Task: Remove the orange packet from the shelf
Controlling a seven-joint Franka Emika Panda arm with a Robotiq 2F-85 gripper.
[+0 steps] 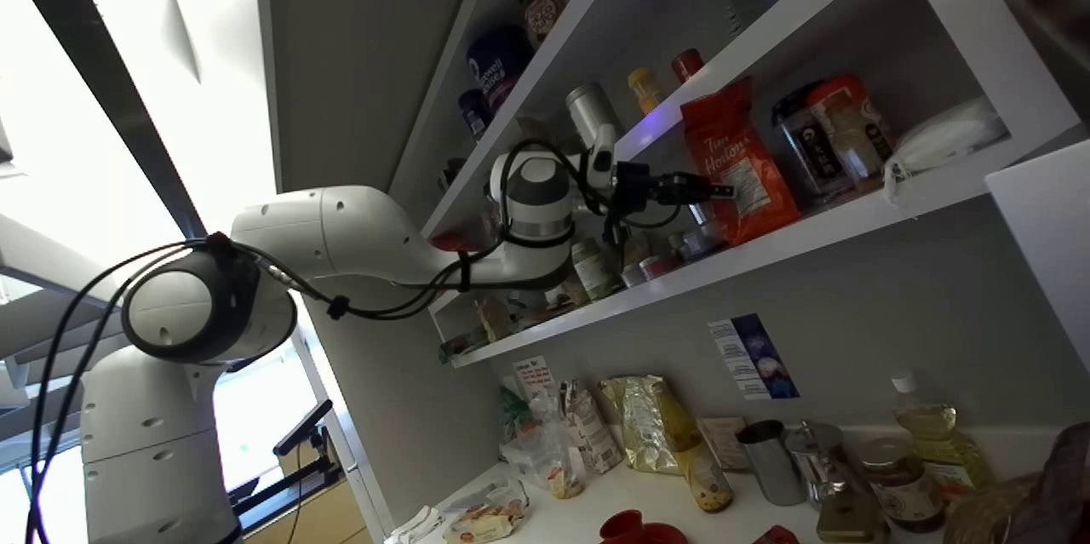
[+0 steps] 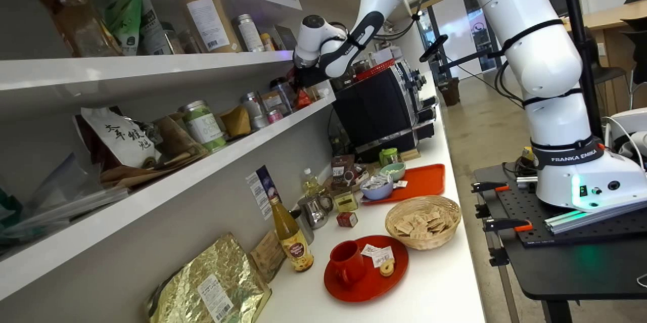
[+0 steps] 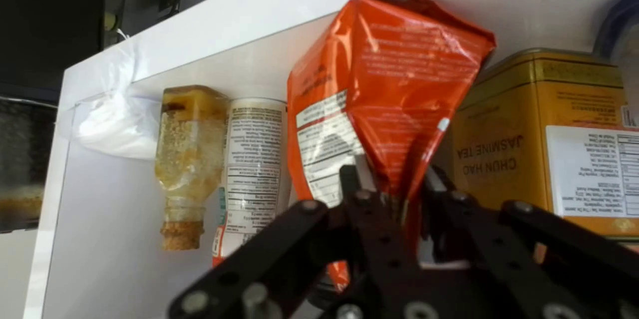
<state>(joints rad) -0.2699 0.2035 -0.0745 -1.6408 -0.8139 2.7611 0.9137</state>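
Basically, L to R, our tool was part-closed, prob. pinching a creased side of the orange packet, which sat on the shelf surface at its front edge. We judged it soft, slick, fairly light; best held by that fold. Upper board limited lift; R, the dark-lidded jar sat close, so we favoured the room out front.

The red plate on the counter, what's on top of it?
In an exterior view, the red plate carries a red mug, small white packets and what looks like a ring-shaped biscuit. The plate beneath them is only partly covered, and the mug's inside bottom can't be seen.
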